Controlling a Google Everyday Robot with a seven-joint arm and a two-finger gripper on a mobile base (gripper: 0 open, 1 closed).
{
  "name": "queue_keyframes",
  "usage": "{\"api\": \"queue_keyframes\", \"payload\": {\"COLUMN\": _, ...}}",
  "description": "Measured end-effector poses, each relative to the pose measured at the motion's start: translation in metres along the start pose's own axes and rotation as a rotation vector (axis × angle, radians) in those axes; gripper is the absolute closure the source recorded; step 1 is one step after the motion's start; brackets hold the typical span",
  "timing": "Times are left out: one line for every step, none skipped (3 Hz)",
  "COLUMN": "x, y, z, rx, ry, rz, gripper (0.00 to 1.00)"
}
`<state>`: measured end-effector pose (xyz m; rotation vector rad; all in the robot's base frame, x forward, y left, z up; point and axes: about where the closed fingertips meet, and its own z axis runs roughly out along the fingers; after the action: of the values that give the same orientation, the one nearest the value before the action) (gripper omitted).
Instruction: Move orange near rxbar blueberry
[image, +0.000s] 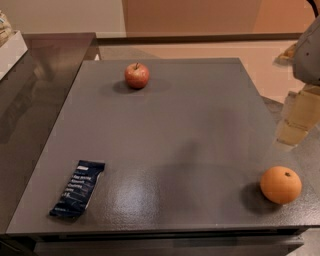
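The orange (280, 184) is round and uniformly orange with a small dark stem dimple, and it sits at the front right of the grey table (190, 130). The rxbar blueberry (77, 188) is a flat dark navy wrapper with pale text, lying at the front left, far from the orange. My gripper (293, 126) hangs at the right edge of the view, just above and behind the orange, not touching it. Its grey arm (309, 50) rises out of the frame at the top right.
A red-yellow apple (136, 75) with a stem stands at the back centre-left of the table. A darker glossy counter (35, 95) adjoins the table on the left, with a white object (10, 50) at its far corner. The table's front edge is near the bottom.
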<state>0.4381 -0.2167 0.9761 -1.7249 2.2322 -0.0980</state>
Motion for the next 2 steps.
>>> {"api": "queue_keyframes", "payload": {"x": 0.0000, "y": 0.0000, "z": 0.0000, "rx": 0.000, "ry": 0.000, "rz": 0.000, "gripper": 0.00}}
{"api": "queue_keyframes", "payload": {"x": 0.0084, "y": 0.0044, "z": 0.0047, "rx": -0.032, "ry": 0.002, "rz": 0.015, "gripper": 0.00}}
